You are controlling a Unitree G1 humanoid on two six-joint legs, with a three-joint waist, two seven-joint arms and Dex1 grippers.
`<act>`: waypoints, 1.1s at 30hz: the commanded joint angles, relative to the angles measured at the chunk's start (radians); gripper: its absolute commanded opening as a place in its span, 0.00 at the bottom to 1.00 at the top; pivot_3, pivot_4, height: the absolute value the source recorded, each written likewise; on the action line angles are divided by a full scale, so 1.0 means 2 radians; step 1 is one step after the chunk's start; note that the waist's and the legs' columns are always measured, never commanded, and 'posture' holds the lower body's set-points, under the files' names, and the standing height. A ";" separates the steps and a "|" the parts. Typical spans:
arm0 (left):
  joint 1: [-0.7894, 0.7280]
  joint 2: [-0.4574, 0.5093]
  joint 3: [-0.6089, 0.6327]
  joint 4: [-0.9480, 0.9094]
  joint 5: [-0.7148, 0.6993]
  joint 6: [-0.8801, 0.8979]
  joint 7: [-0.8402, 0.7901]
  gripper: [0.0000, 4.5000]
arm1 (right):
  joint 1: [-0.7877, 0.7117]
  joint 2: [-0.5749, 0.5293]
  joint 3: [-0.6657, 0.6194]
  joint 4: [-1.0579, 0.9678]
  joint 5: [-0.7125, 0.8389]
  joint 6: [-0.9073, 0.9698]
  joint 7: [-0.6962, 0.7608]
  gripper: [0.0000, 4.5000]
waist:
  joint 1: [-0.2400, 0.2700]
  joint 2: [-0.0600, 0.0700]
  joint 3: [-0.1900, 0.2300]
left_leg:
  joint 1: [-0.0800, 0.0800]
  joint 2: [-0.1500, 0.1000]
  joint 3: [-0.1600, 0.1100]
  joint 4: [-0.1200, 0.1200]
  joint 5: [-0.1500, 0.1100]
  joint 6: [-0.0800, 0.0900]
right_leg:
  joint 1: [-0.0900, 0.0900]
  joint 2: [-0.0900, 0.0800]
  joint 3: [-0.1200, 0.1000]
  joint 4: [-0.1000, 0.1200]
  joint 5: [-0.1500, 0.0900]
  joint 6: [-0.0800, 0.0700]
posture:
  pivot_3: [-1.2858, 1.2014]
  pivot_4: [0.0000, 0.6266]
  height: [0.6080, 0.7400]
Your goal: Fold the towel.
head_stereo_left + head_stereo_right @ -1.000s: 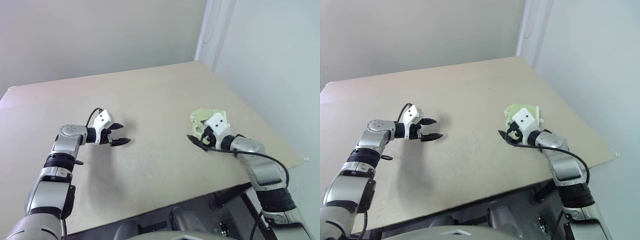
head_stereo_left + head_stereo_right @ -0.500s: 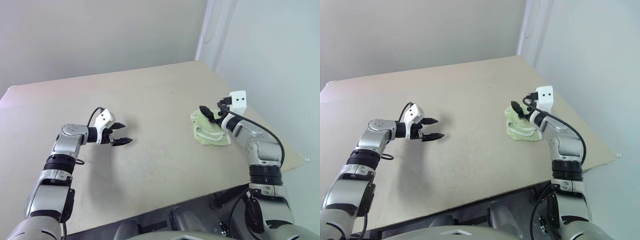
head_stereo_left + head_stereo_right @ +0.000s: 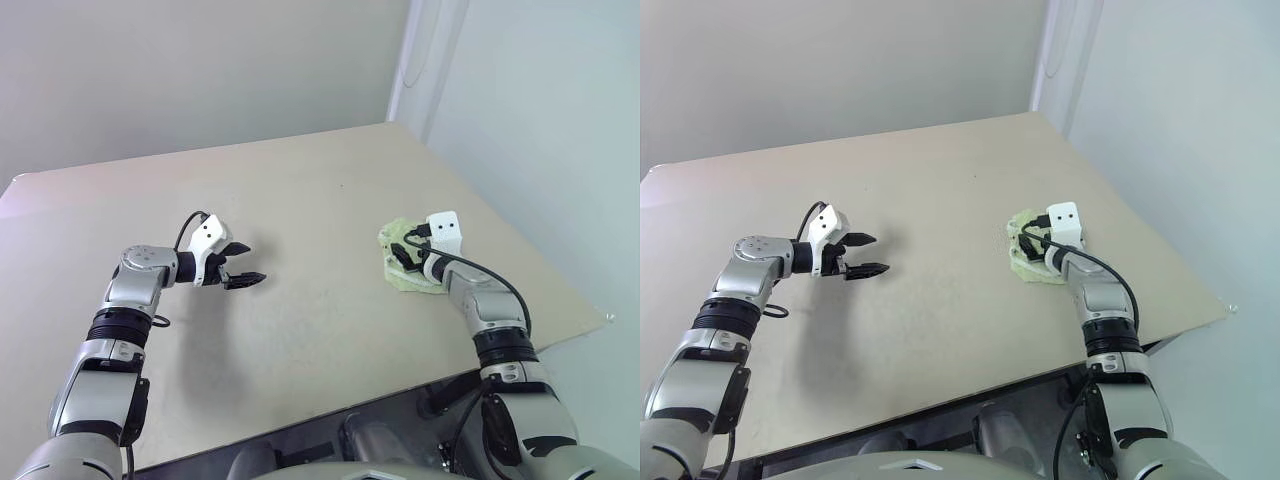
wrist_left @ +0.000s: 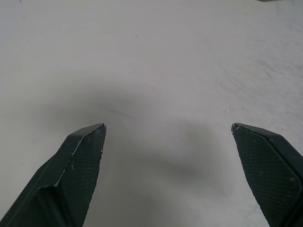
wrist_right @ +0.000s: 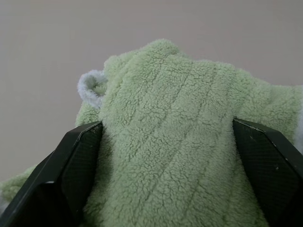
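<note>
The towel (image 3: 410, 281) is a light-green terry cloth, lying crumpled in a small heap near the right side of the tan table (image 3: 300, 190). My right gripper (image 3: 404, 254) is low on the heap. In the right wrist view its two black fingers (image 5: 71, 165) stand wide apart, and the green pile of the towel (image 5: 180, 142) with a small white loop (image 5: 90, 87) fills the gap between them. My left gripper (image 3: 243, 266) hovers open over bare table far to the left of the towel, with nothing between its fingertips (image 4: 85, 151).
The table's right edge (image 3: 560, 285) runs close behind the towel, and its near edge (image 3: 400, 385) is just below my right forearm. Pale walls meet at a corner (image 3: 400, 70) beyond the table's far end.
My right gripper lifted off the towel's near-left side, swung up over its right side, then came down onto the heap. The left arm has stayed in place.
</note>
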 commanded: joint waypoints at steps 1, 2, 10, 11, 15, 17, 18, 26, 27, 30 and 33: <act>-0.006 0.008 0.014 -0.014 -0.013 0.000 0.002 1.00 | 0.009 0.006 0.008 0.006 -0.004 0.015 0.002 0.99 | 0.000 0.000 0.000 | 0.000 0.000 0.000 0.000 0.000 0.000 | 0.000 0.000 0.000 0.000 0.000 0.000 | 0.52 0.00 1.00; -0.005 0.008 0.015 -0.017 -0.014 0.003 0.001 1.00 | 0.008 0.004 0.004 0.004 -0.002 0.015 0.001 0.99 | 0.000 0.000 0.000 | 0.000 0.000 0.000 0.000 0.000 0.000 | 0.000 0.000 0.000 0.000 0.000 0.000 | 0.52 0.00 1.00; 0.001 0.013 0.026 -0.039 -0.038 0.033 -0.006 1.00 | 0.004 -0.013 -0.052 -0.069 0.064 0.031 0.039 0.99 | 0.001 0.000 0.000 | 0.000 0.000 0.000 0.000 0.000 0.000 | 0.000 0.000 0.000 0.000 0.000 0.000 | 0.52 0.00 1.00; 0.001 0.014 0.026 -0.041 -0.039 0.036 -0.007 1.00 | 0.008 -0.017 -0.057 -0.088 0.076 0.035 0.053 0.99 | 0.001 0.000 0.000 | 0.000 0.000 0.000 0.000 0.000 0.000 | 0.000 0.000 0.000 0.000 0.000 0.000 | 0.52 0.00 1.00; 0.003 0.019 0.030 -0.049 -0.049 0.051 -0.015 1.00 | 0.039 -0.043 -0.059 -0.179 0.120 0.057 0.111 0.99 | 0.001 0.001 0.000 | 0.000 0.000 0.000 0.000 0.000 0.000 | 0.000 0.000 0.000 0.000 0.000 0.000 | 0.52 0.00 1.00; 0.001 0.023 0.034 -0.048 -0.056 0.060 -0.017 1.00 | 0.058 -0.058 -0.059 -0.225 0.142 0.073 0.135 0.99 | 0.001 0.001 0.000 | 0.000 0.000 0.000 0.000 0.000 0.000 | 0.000 0.000 0.000 0.000 0.000 0.000 | 0.52 0.00 1.00; 0.000 0.023 0.037 -0.049 -0.060 0.066 -0.020 1.00 | 0.070 -0.069 -0.058 -0.248 0.151 0.082 0.147 0.99 | 0.001 0.001 0.000 | 0.000 0.000 0.000 0.000 0.000 0.000 | 0.000 0.000 0.000 0.000 0.000 0.001 | 0.52 0.00 1.00; 0.013 0.023 0.063 -0.061 -0.090 0.058 -0.025 1.00 | 0.176 -0.146 -0.052 -0.397 0.230 0.138 0.240 0.99 | 0.003 0.001 0.001 | 0.000 0.000 0.000 0.000 0.000 0.000 | 0.000 0.000 0.000 0.000 -0.001 -0.001 | 0.52 0.00 1.00; 0.017 0.026 0.063 -0.064 -0.092 0.058 -0.030 1.00 | 0.185 -0.152 -0.052 -0.407 0.238 0.141 0.246 0.99 | 0.002 0.001 0.001 | 0.000 0.000 0.000 0.000 0.000 0.000 | 0.000 0.000 0.000 0.000 -0.001 -0.001 | 0.52 0.00 1.00; 0.025 0.030 0.071 -0.067 -0.101 0.045 -0.037 1.00 | 0.199 -0.162 -0.042 -0.426 0.245 0.139 0.260 0.99 | 0.002 0.000 0.001 | 0.000 0.000 0.000 0.000 0.000 0.000 | 0.000 0.000 0.000 0.000 -0.002 -0.001 | 0.52 0.00 1.00; 0.032 0.040 0.071 -0.074 -0.107 0.056 -0.053 1.00 | 0.211 -0.171 -0.034 -0.435 0.251 0.131 0.285 0.99 | 0.003 0.000 0.001 | 0.000 0.000 0.000 0.000 0.000 0.000 | 0.000 0.000 0.000 0.000 -0.002 -0.001 | 0.52 0.00 1.00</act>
